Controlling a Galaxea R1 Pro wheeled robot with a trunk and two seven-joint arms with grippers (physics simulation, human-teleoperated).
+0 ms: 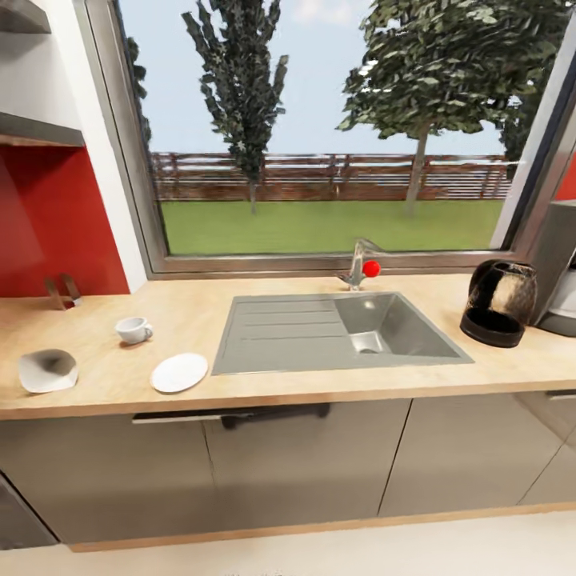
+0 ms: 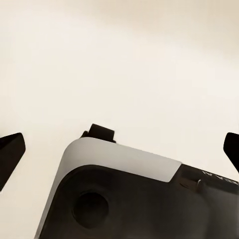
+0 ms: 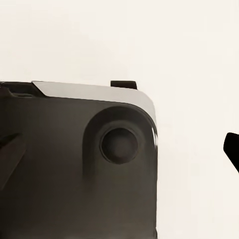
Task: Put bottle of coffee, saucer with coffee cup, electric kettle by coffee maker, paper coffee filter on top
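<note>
1. In the left wrist view, the left gripper is seen with its dark fingertips spread wide apart and nothing held; the robot base lies below, over pale floor.
2. In the right wrist view, the right gripper is likewise spread wide and holds nothing.
3. In the head view, a paper coffee filter and a saucer lie apart near the front edge of the countertop, at its left.
4. The coffee cup stands just behind them, apart from the saucer.
5. The sink is set mid-counter, with a faucet behind.
6. At the right, the electric kettle stands just beside the coffee maker.
7. A window is seen beyond.
</note>
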